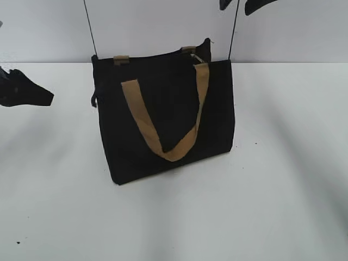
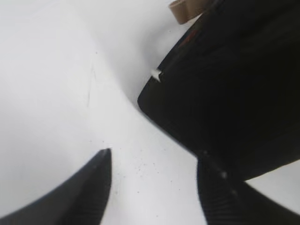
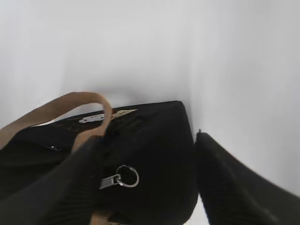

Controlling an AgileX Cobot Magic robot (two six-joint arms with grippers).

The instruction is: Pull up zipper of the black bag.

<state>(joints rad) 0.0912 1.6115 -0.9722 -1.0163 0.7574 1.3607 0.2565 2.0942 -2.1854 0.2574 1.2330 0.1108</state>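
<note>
The black bag [image 1: 163,114] stands upright mid-table, one tan handle [image 1: 163,147] hanging down its front. The zipper runs along the top rim, and its line is hard to make out in the exterior view. In the right wrist view a silver pull tab with a ring [image 3: 119,178] lies on the bag's end [image 3: 159,140]. My right gripper [image 3: 147,140] is open and straddles that end from above; it shows at the top of the exterior view [image 1: 239,6]. My left gripper [image 2: 154,159] is open and empty left of the bag [image 2: 234,84], low over the table [image 1: 32,89].
The bag stands on a white table [image 1: 272,206] with a white wall behind it. Two thin black cables [image 1: 89,24] hang down behind the bag's top corners. A light label [image 3: 101,116] lies on the bag's top.
</note>
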